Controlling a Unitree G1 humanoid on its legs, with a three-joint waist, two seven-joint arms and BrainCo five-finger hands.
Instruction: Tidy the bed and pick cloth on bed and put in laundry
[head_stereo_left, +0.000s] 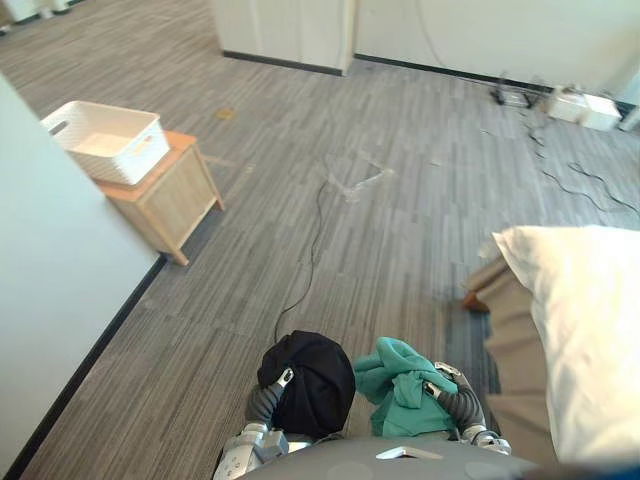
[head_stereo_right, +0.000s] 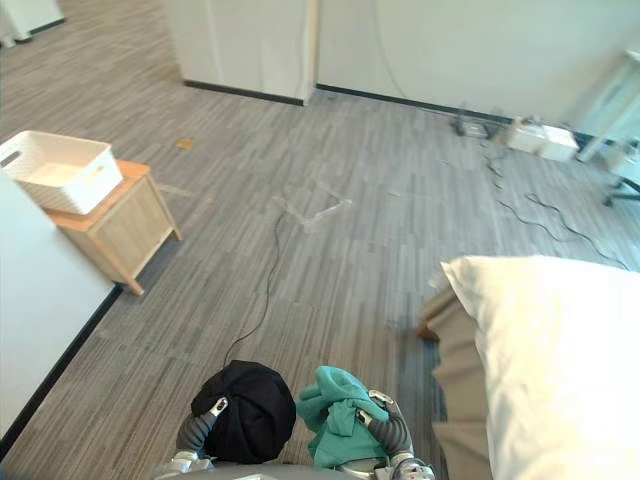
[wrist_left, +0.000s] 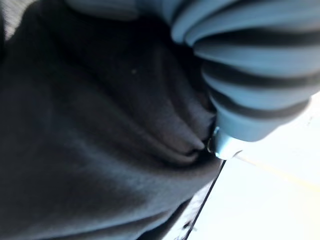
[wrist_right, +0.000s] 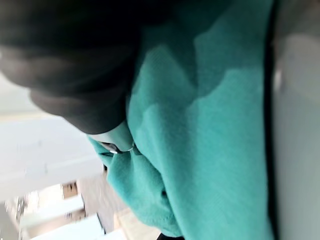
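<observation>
- Both arms are tucked in low and close to the body, wrists bent up, one bundle in front of each.
- The left hand (head_stereo_left: 268, 398) grips the black cloth (head_stereo_left: 315, 385) from the side. The cloth bulges beside it as a rounded lump. In the left wrist view dark folds press right up against the ribbed cover.
- That hand is clamped on the cloth.
- The right hand (head_stereo_left: 455, 398) carries the teal cloth (head_stereo_left: 395, 400), bunched up and spilling over the wrist cover. The right wrist view is teal fabric at very close range.
- That hand is closed on the bundle too.
- The two bundles sit side by side, just about touching, black on my left and teal on my right.
- The white basket (head_stereo_left: 105, 140) stands up ahead to the left on a low wooden cabinet (head_stereo_left: 170, 200). It is well apart from both hands.
- The cabinet backs against the white wall (head_stereo_left: 50, 260) that runs down the left side.
- The bed (head_stereo_right: 560, 370) is on the right, with its near corner just beside the right arm. White bedding (head_stereo_left: 585, 300) lies on top and a beige skirt (head_stereo_left: 515, 340) hangs below it.
- The floor (head_stereo_left: 400, 230) is grey plank-pattern, open between me and the basket.
- The far wall (head_stereo_left: 500, 35) is pale with a dark skirting, and a white box (head_stereo_left: 585, 108) sits at its foot on the right.
</observation>
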